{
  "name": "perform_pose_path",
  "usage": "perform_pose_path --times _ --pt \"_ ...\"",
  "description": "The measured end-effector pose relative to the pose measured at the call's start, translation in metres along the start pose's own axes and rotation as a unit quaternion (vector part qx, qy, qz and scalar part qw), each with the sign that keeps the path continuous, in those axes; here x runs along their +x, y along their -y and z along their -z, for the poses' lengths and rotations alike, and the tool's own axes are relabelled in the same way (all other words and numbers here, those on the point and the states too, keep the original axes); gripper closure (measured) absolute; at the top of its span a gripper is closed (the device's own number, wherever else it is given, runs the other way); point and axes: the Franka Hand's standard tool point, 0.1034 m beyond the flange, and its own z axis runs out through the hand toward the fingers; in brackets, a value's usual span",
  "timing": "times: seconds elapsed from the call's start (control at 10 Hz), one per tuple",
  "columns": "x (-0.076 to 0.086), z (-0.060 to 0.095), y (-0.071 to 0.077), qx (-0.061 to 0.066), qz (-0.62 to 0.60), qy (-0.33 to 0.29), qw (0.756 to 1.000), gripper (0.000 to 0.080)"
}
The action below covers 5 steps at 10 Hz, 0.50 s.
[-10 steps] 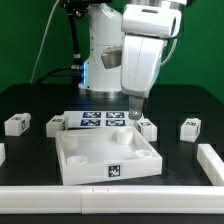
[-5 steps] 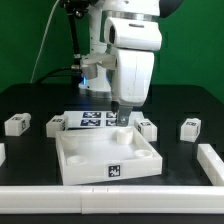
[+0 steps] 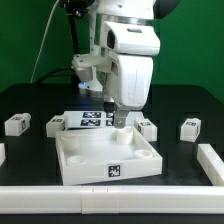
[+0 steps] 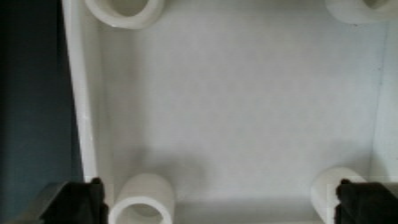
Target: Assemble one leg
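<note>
The tray [image 3: 85,170] is smooth, matt white plastic; the leg [image 3: 190,128] looks the same dull white plastic, its tag printed flat black. The table [image 3: 30,100] is matt black. The arm's shell [image 3: 132,62] is glossy white plastic

A white arm [image 3: 130,60] reaches down over a black desk [image 3: 30,100], its gripper [image 3: 119,120] low at the far rim of a white tray [image 3: 85,172] set mid-desk toward the near edge. Behind the tray lies the marker board [image 3: 90,120]. A leg [image 3: 15,124] stands near the desk edge on the exterior view's left, and a second leg [image 3: 55,124] is just beside the marker board's end on that side. A third leg [image 3: 148,128] sits beside the tray's far corner on the exterior view's right, a fourth leg [image 3: 190,128] near that edge. A white rail [image 3: 100,203] lines the near edge.
</note>
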Motion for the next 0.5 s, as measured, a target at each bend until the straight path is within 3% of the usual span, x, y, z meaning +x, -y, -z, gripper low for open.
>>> perform_pose_path --times 0.1,0.3,0.5 --pt "0.001 -0.002 0.003 0.001 0.002 -0.001 1.000 0.0150" --pt "0.004 -0.010 0.024 0.010 0.006 -0.005 1.000 0.0150" --pt "0.001 -0.026 0.044 0.032 0.018 -0.011 0.999 0.0150"
